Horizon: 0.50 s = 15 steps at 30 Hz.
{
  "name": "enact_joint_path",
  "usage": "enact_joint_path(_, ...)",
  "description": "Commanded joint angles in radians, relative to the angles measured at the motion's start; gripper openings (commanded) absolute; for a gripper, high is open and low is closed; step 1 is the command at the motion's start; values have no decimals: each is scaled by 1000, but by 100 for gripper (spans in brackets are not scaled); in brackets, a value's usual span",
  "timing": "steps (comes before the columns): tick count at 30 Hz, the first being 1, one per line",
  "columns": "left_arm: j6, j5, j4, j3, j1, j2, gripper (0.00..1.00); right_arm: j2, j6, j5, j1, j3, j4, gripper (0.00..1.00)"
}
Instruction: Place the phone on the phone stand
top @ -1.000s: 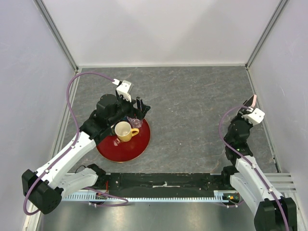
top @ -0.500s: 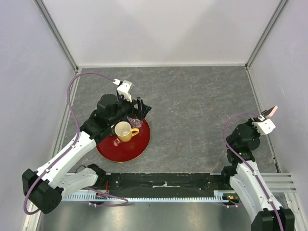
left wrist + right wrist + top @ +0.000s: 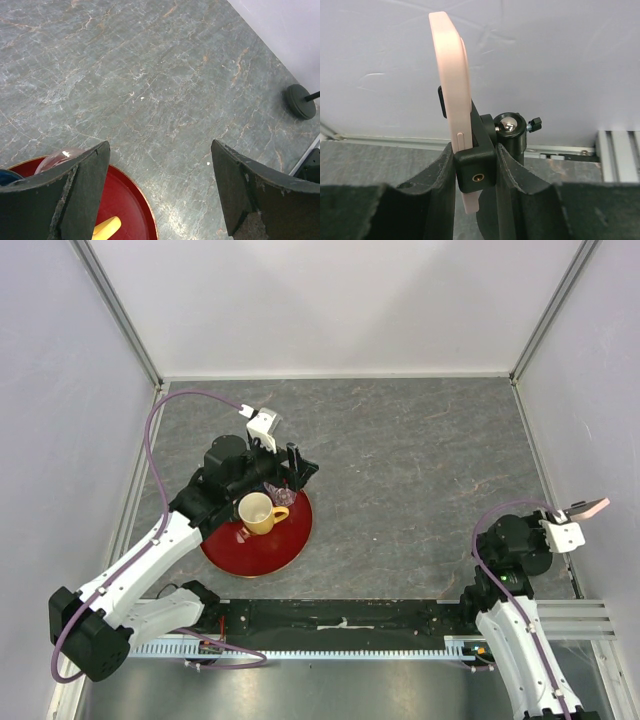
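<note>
Centre frame, the right gripper point(image 3: 475, 156) pinches the phone point(image 3: 451, 75) stand clamp – the phone edge-up in it; lower frame, the left gripper point(image 3: 160, 192) gapes wide – over a red tray point(image 3: 131, 200).

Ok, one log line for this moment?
left gripper: open, at tray edge | right gripper: shut on stand clamp | phone: in stand clamp
</note>
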Motion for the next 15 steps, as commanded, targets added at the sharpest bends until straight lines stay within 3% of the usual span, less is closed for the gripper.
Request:
enact_joint_path(1, -38, 31, 52, -8, 5, 2, 88, -2, 121, 91, -2, 78, -96, 0)
enact_joint_path(10, -39, 30, 51, -8, 5, -9, 88, 40, 212, 105, -2, 107, -217, 1)
enact_joint_path(15, -39, 31, 49, -7, 5, -10, 87, 60, 230, 85, -3, 119, -236, 18)
